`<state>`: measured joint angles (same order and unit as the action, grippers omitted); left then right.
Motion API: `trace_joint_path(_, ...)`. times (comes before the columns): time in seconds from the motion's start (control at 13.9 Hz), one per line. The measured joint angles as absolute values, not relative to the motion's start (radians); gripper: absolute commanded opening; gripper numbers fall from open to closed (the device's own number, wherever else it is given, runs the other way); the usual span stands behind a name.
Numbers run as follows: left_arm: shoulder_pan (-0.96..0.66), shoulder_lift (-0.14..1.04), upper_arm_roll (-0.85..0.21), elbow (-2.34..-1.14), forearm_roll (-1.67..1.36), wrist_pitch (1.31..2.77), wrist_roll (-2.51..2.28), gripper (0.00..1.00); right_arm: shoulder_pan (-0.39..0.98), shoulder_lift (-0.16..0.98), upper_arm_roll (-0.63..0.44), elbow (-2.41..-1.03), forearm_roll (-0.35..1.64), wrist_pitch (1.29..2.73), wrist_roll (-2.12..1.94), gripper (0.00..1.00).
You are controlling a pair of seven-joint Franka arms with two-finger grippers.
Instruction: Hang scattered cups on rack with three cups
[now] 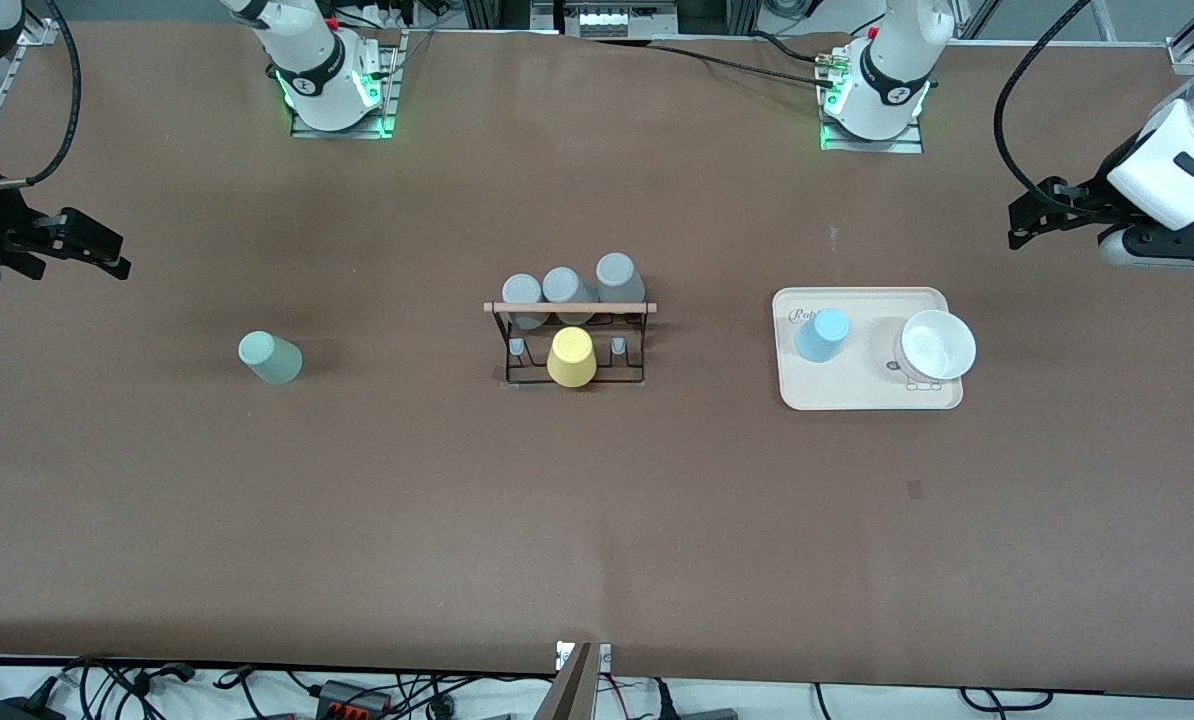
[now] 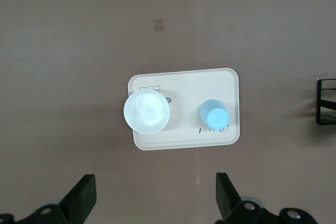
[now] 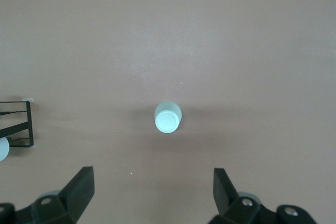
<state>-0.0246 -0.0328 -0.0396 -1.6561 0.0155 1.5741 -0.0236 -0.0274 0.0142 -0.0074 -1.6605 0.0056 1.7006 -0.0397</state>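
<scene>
Both claws hang wide open and empty: the right claw (image 1: 107, 255) up over the bench's (image 1: 597, 520) right-arm end, the left claw (image 1: 1032, 225) over its left-arm end. The mint cup (image 1: 270, 358) stands upside down on the bare bench, well apart from the rack (image 1: 570, 345); the blue cup (image 1: 822, 334) sits upside down on the tray (image 1: 862, 398) beside a white bowl (image 1: 937, 346). The cups taper, so a pinch could slip. The yellow cup (image 1: 571, 357) crowds the 2 free pegs, and the light rack may tip if bumped.
</scene>
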Motion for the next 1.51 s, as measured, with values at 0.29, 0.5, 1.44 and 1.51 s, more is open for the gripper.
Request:
trace_joint_path(0.29,-0.024,-0.033,-0.04,-1.656,0.015,1.574,-0.024,1.0,-0.027,0.008,-0.009,-1.66,0.006,1.7,-0.04,1.0)
trace_joint_path(0.5,-0.024,-0.033,-0.038,-1.655,0.015,1.574,-0.024,1.0,-0.027,0.007,-0.01,-1.66,0.006,1.7,-0.04,1.0)
trace_joint_path(1.44,-0.048,0.109,-0.091,-1.729,0.015,1.568,-0.033,1.0,-0.023,0.042,-0.009,-1.663,0.006,1.7,-0.04,1.0)
trace_joint_path(1.51,-0.05,0.115,-0.107,-1.772,0.015,1.659,-0.053,1.0,-0.023,0.054,-0.009,-1.663,0.006,1.7,-0.04,1.0)
